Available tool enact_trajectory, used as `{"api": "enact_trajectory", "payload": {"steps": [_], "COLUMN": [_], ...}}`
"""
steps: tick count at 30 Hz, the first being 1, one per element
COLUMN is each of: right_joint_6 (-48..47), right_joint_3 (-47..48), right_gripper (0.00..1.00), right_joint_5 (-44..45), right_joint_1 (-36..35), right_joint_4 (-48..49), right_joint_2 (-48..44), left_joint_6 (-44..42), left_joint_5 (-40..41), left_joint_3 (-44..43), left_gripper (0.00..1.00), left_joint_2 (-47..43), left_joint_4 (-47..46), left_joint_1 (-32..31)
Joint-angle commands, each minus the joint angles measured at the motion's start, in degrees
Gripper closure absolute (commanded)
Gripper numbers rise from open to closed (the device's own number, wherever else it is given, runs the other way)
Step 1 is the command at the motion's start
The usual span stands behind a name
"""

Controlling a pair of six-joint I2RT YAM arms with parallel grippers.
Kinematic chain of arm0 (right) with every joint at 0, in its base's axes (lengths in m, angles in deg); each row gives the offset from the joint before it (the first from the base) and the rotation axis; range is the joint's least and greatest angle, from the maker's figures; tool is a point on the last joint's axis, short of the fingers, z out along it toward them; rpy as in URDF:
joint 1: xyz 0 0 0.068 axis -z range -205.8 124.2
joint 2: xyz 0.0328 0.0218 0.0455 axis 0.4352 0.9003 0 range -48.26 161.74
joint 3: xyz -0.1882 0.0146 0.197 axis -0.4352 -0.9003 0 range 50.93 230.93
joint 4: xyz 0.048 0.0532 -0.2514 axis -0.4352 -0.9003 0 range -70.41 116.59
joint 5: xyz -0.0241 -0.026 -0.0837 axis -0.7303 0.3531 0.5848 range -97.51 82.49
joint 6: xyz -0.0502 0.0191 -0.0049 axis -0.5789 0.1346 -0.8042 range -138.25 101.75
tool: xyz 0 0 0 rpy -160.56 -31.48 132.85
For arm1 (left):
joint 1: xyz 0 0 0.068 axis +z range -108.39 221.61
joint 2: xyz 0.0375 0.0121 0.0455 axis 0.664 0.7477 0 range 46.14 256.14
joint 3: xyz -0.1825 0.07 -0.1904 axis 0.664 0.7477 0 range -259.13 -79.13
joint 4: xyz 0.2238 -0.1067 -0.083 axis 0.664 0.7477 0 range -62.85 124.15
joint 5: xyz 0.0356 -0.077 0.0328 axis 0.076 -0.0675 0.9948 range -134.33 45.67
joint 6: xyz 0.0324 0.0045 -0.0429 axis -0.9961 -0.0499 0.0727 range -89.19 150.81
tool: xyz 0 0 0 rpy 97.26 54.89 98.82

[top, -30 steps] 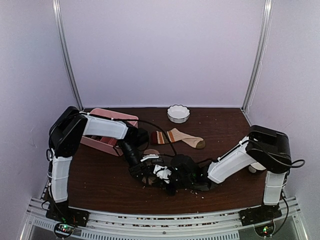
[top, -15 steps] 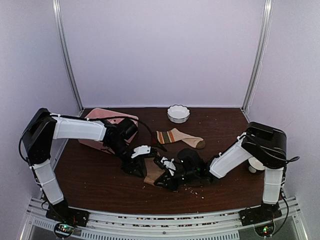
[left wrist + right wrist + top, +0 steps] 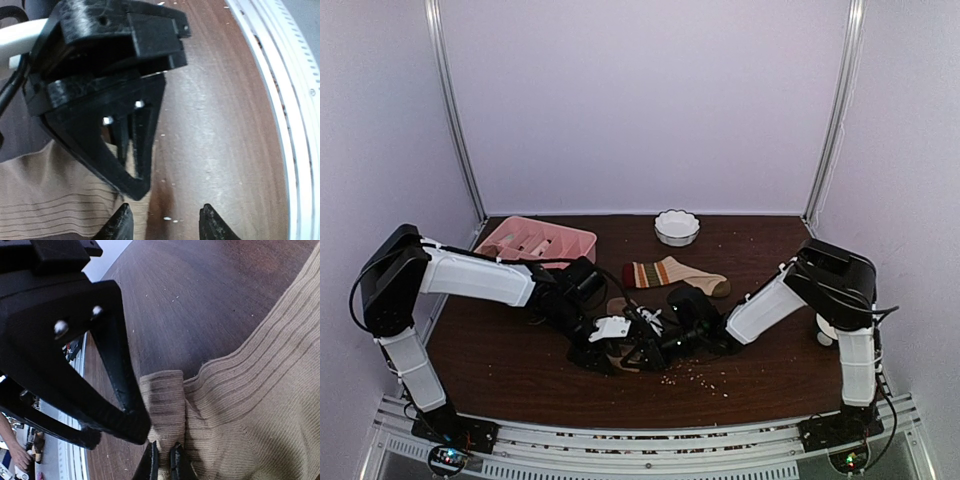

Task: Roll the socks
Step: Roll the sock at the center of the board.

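Observation:
The plain tan ribbed sock lies on the dark table, mostly hidden under both grippers in the top view, with one end showing. My right gripper is shut on a folded edge of it. My left gripper faces the right one at close range and is open. Its left fingertip hangs over the sock's edge; a strip of that edge and bare table lie between its tips. In the top view the two grippers meet at the table's middle front. The striped sock lies flat behind them, untouched.
A pink compartment tray stands at the back left, beside the left arm's forearm. A white scalloped bowl sits at the back centre. Pale crumbs dot the table in front of the right arm. The front rail runs close by.
The left arm has swung its elbow left and toward the front, uncovering the pink tray, and its jaws have narrowed. The right gripper has drawn the tan sock slightly left and away from the front edge.

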Motion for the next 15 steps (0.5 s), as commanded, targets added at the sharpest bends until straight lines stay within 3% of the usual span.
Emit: {"api": "enact_trajectory", "payload": {"steps": [1, 7, 15], "right_joint_6": [3.6, 6.63, 7.75], "right_joint_3": [-4.18, -5.0, -4.4], "right_gripper": [1.0, 1.0, 1.0], "right_joint_5": [4.13, 2.37, 2.27], "right_joint_1": [0.24, 0.74, 0.96], "right_joint_4": [-17.82, -14.45, -14.98], "right_joint_2": [8.28, 8.46, 8.19], "left_joint_6": [-1.38, -2.41, -2.2], "left_joint_5": [4.92, 7.54, 4.67], "left_joint_3": [0.03, 0.48, 0.76], "left_gripper": [0.54, 0.57, 0.69], "left_joint_2": [0.76, 1.19, 2.16], "left_joint_4": [-5.14, -5.77, -2.77], "left_joint_1": [0.19, -0.03, -0.77]}}
